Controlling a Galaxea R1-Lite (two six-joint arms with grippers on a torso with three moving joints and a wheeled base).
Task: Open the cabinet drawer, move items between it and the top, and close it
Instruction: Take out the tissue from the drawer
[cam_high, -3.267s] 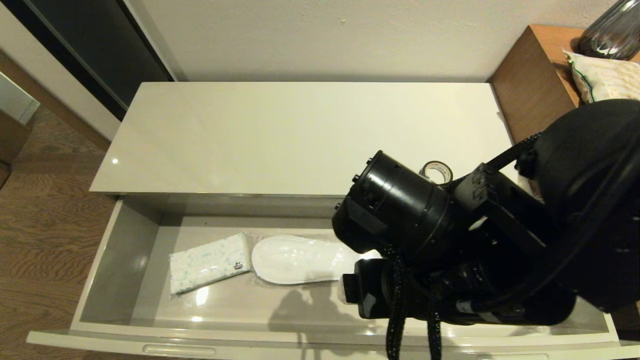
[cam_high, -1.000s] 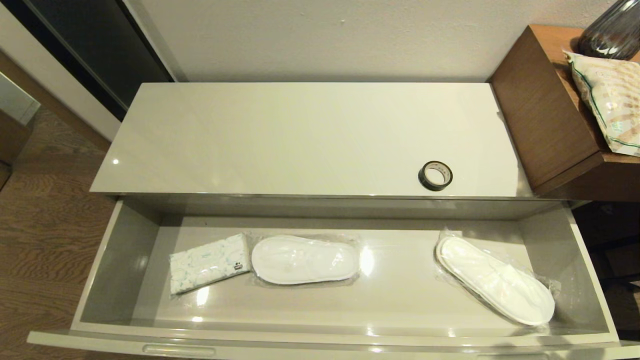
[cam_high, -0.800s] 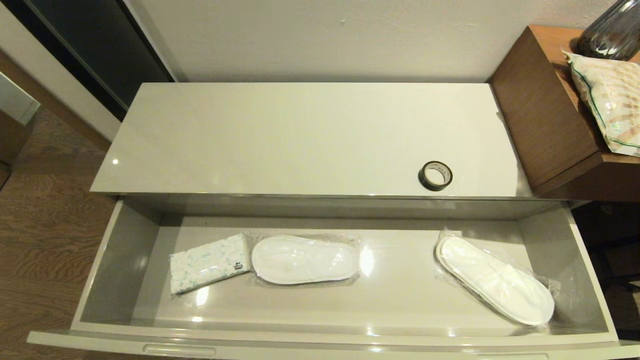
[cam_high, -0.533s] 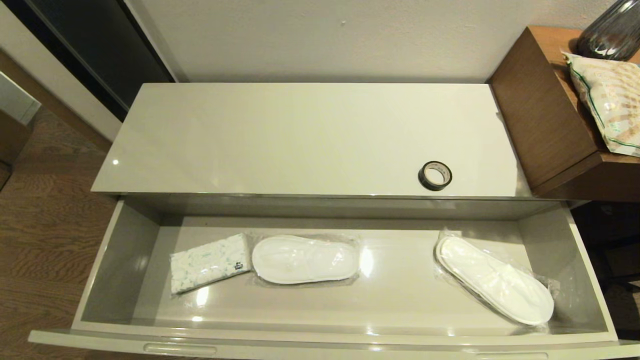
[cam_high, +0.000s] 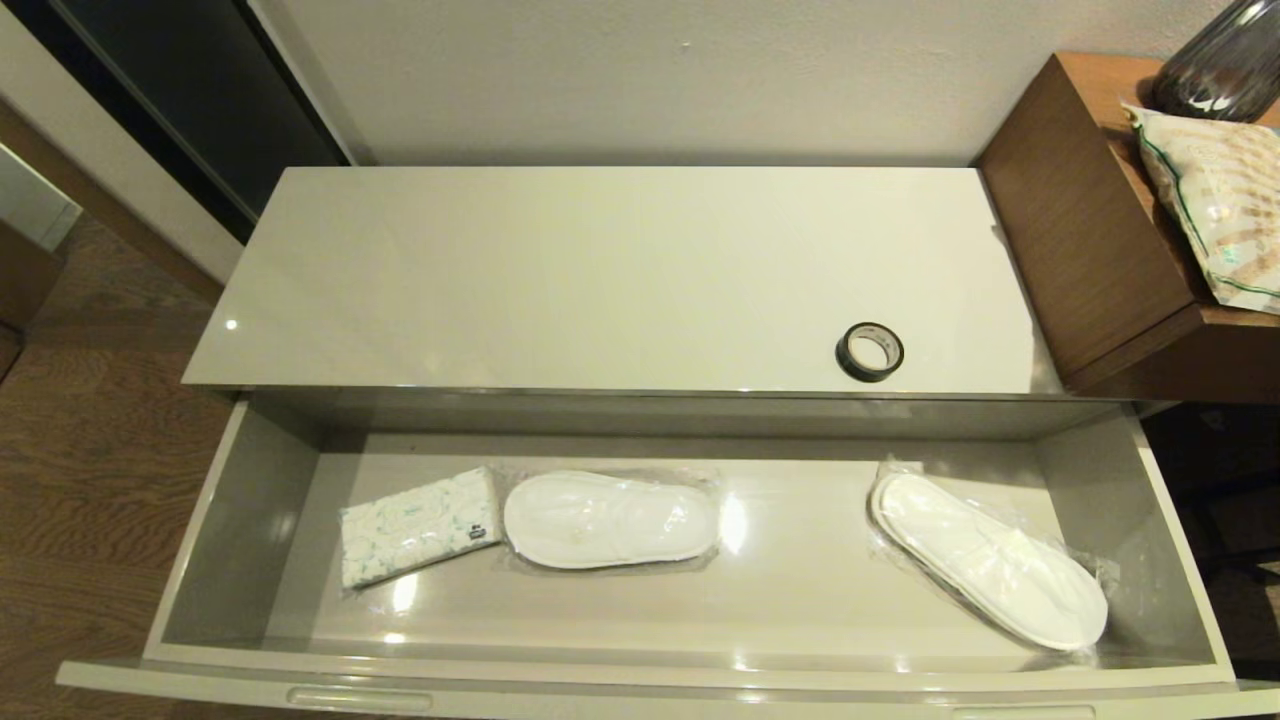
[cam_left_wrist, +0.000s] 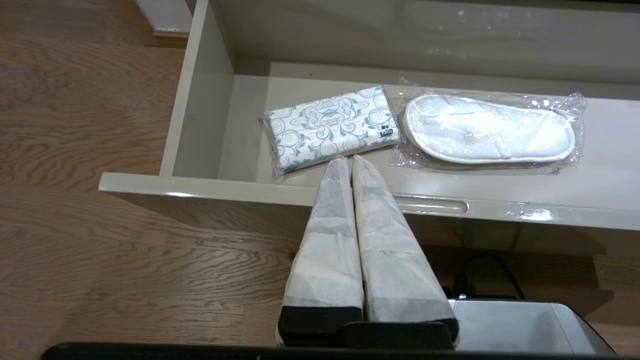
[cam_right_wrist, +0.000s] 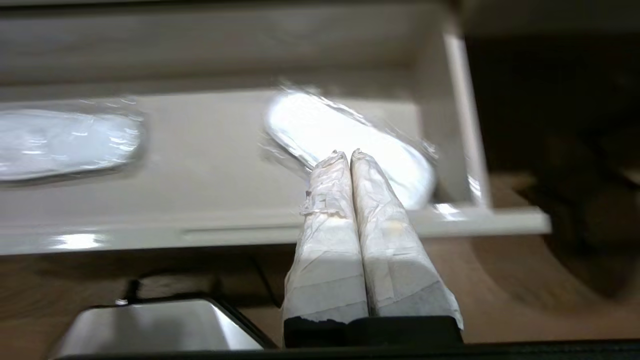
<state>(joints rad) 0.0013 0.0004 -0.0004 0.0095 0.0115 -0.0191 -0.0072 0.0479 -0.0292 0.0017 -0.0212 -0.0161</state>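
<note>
Head view: the cabinet drawer (cam_high: 250, 500) stands pulled fully out, glossy beige-grey. The tissue pack (cam_high: 418, 527) lies left of centre inside, just beside one wrapped slipper (cam_high: 610, 520); a second slipper (cam_high: 990, 560) lies angled near the right wall, bare floor between them. The black tape roll (cam_high: 870, 351) sits on the top (cam_high: 560, 270) near its front edge.

Left wrist view: the left pincer (cam_left_wrist: 348, 161) hangs closed and empty outside the drawer front, tips seen against the tissue pack.

Right wrist view: the right pincer (cam_right_wrist: 347, 154), closed and empty, sits outside the front edge, aimed toward the angled slipper.
</note>
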